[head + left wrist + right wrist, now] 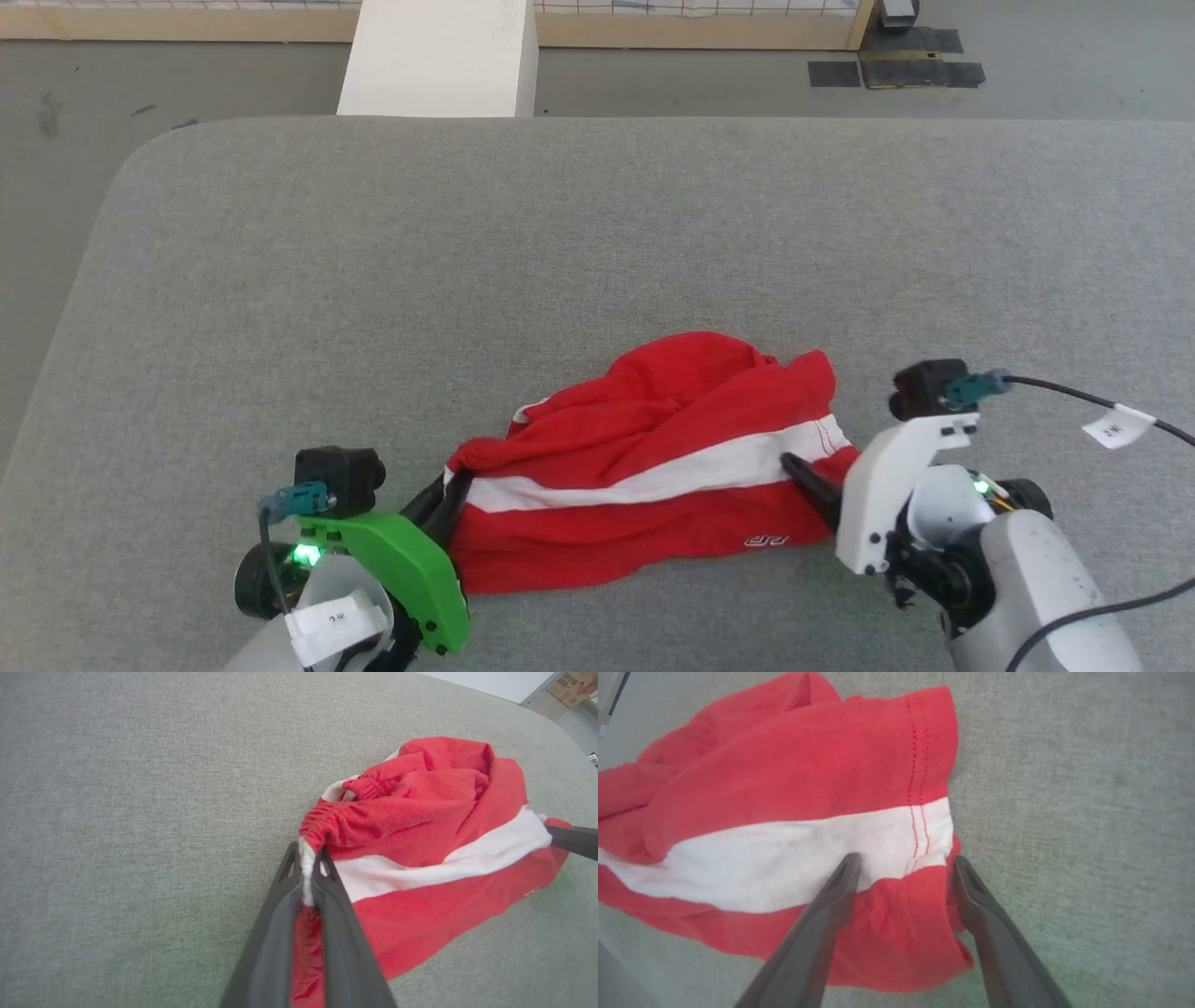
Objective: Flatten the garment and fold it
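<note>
Shorts (653, 467) lie bunched on the grey table (560, 233), close to my near edge and between my two claws. The white stripe (644, 481) runs across the heap from one claw to the other. My left claw (446, 499) is pinched tight on the waistband (327, 816) right where the stripe meets the elastic. From the left wrist I see both fingers (275, 933) pressed together with a sliver of white cloth squeezed between the tips. My right claw (805, 474) stands wide at the other end, over the stitched hem (924, 765): one finger rests on the stripe, the other sits just off the hem's edge on the table side, and the cloth lies loose between them. The far part of the shorts is rumpled over itself, and a small white logo (766, 540) shows on the near red panel by the right claw. Beyond the heap, bare table runs to its far edge and rounded far-left corner, with room to either side of both arms. A white block (439, 56) stands on the floor (187, 75) past that edge.
</note>
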